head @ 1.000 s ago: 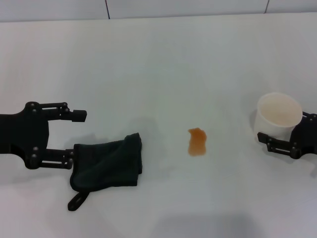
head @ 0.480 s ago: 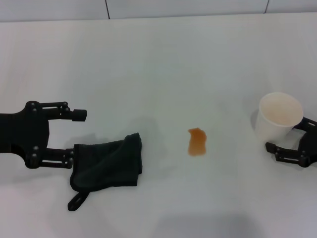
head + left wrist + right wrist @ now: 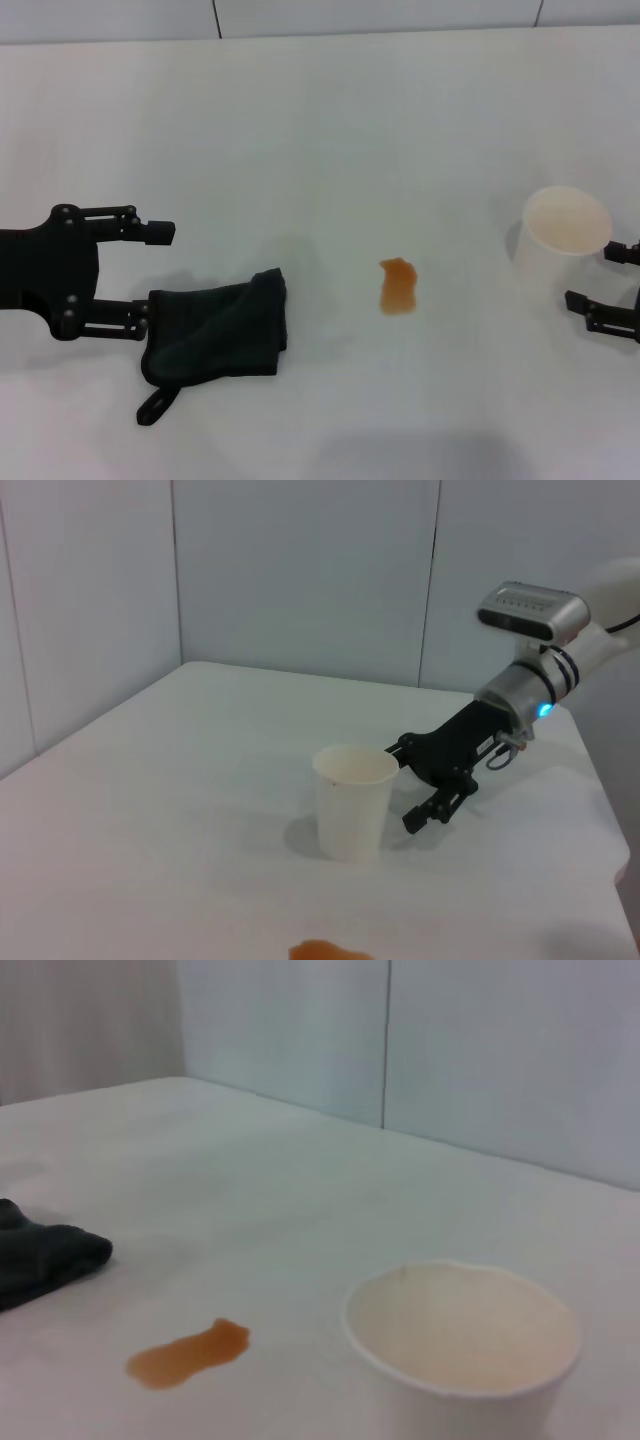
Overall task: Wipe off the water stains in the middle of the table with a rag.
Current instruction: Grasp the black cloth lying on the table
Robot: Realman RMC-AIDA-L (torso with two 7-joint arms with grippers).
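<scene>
Head view shows the water stains (image 3: 398, 286), an orange-brown blotch, unwiped mid-desk (image 3: 320, 120), so the wiping is all left to do. The rag (image 3: 216, 332) lies left of the blotch, at the left gripper (image 3: 155, 268), whose jaws stand apart; right of the blotch, the right gripper (image 3: 600, 285) stands spread beside the paper cup (image 3: 562, 240). No writing shows.

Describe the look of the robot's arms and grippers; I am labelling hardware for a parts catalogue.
Both grippers are matte black. The left gripper has a blocky body, linkage fingers and small silver screws. The right gripper has the same black linkage build and sits on a white and grey arm with black bands and a glowing blue light at the wrist, a grey camera box on top.
</scene>
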